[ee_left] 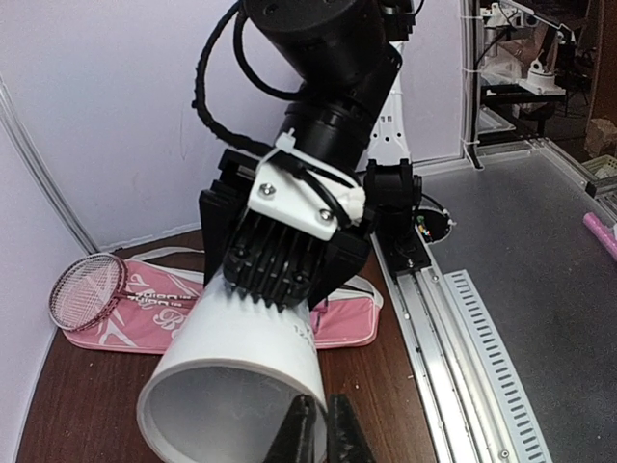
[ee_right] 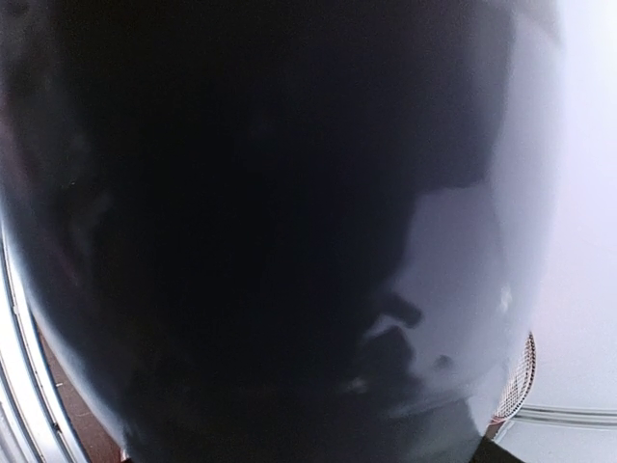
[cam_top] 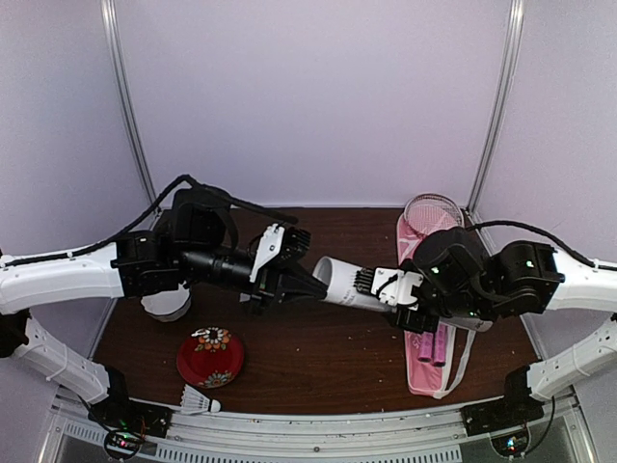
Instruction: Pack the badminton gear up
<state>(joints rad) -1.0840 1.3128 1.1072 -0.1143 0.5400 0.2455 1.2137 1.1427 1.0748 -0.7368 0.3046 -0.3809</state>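
Observation:
The long white tube [cam_top: 342,284] hangs tilted above the table between both arms. My right gripper [cam_top: 383,285] grips it near its right end; its ribbed black fingers [ee_left: 275,275] clamp the tube [ee_left: 231,357] in the left wrist view. My left gripper [ee_left: 323,434] is at the tube's open mouth, its fingers closed with the rim wall between them. The pink bag [cam_top: 420,362] lies at the right with a racquet head [cam_top: 432,213] and pink handles [cam_top: 435,342] showing. One shuttlecock [cam_top: 197,400] lies at the front left. The right wrist view is dark, blocked by the tube.
A red floral plate [cam_top: 210,357] sits at the front left. A white scalloped bowl [cam_top: 166,305] stands behind it, partly under my left arm. The bag [ee_left: 183,301] and racquet head [ee_left: 87,289] lie near the right wall. A metal rail [cam_top: 318,424] runs along the near edge.

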